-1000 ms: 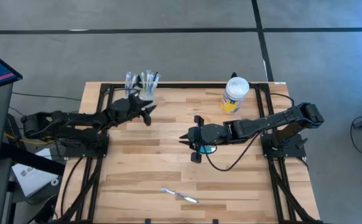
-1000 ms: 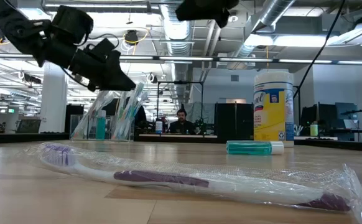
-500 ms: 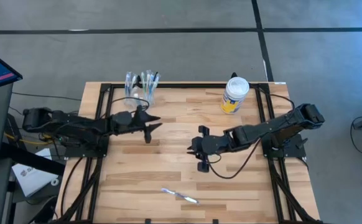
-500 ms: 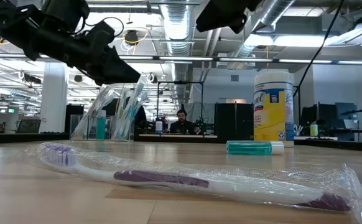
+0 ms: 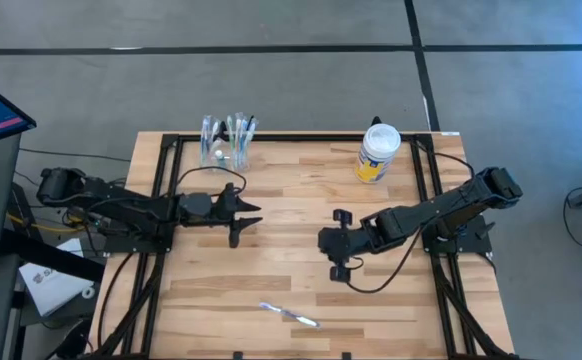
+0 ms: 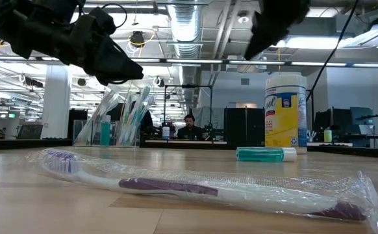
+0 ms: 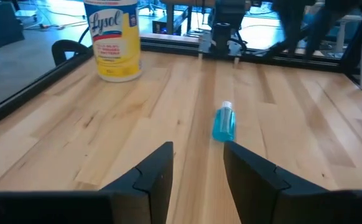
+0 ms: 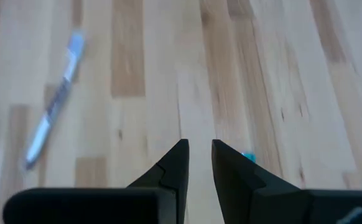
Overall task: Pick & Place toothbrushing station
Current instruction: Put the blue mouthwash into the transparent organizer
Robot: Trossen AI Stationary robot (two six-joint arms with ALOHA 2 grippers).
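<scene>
A clear plastic cup holding several toothbrushes stands at the table's far left; it also shows in the low view. A small teal-blue tube lies on its side mid-table. In the high view my right gripper hides it. In the right wrist view only a teal corner shows. My left gripper is open and empty, on the near side of the cup, pointing toward the tube. My right gripper hovers above the tube, its fingers a narrow gap apart and empty. A tiny bottle shows by the cup in the low view.
A white-lidded jar with a yellow label stands at the far right. A plastic-wrapped toothbrush lies near the table's near edge; it also shows in the right wrist view. Bare wood lies between the two grippers.
My left gripper has drawn back from beside the cup toward the table's near edge, still open. My right gripper has gone toward the table's right and near edges. The tube, the cup and the wrapped toothbrush have stayed where they were.
</scene>
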